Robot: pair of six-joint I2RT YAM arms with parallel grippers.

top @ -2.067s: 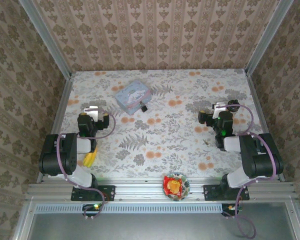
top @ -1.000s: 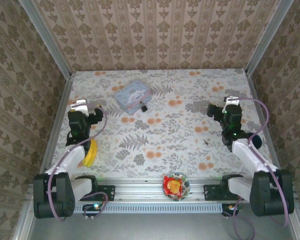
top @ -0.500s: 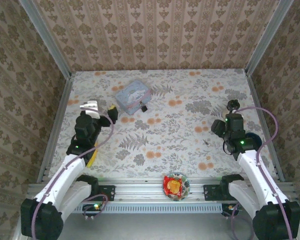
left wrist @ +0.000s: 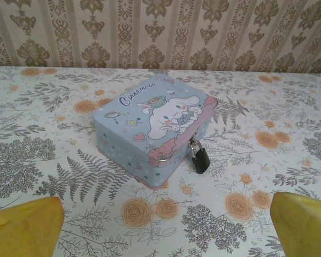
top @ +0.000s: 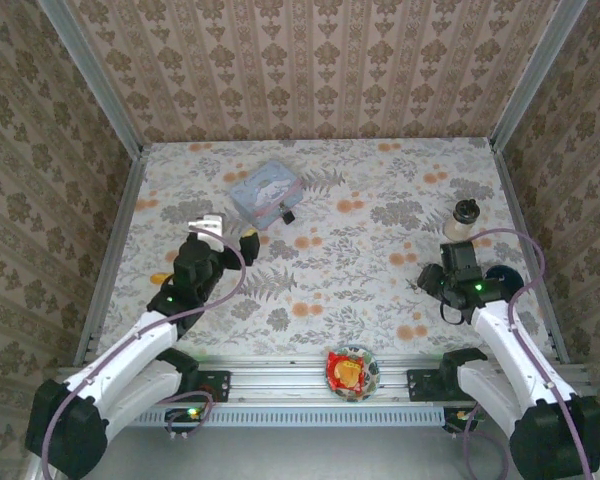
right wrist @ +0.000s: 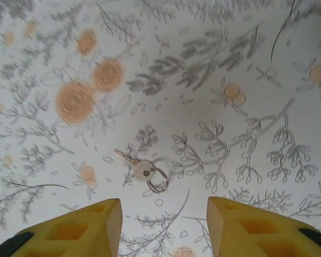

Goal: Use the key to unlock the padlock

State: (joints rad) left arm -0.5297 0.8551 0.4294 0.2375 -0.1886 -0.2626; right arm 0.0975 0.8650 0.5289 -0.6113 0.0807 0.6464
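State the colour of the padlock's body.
Black. The padlock shows best in the left wrist view, hanging at the front of the tin.

Both arms [top: 130, 345] pair white shells with black joints; purple cables [top: 540, 262] loop alongside, small green lights [top: 477, 288] glow, and the end effector fingers [right wrist: 69, 230] are yellow.

The blue tin [left wrist: 155, 126] lid reads "Cinnamoro".

Left end effector [left wrist: 163, 227] wide, right [right wrist: 163, 225] narrower
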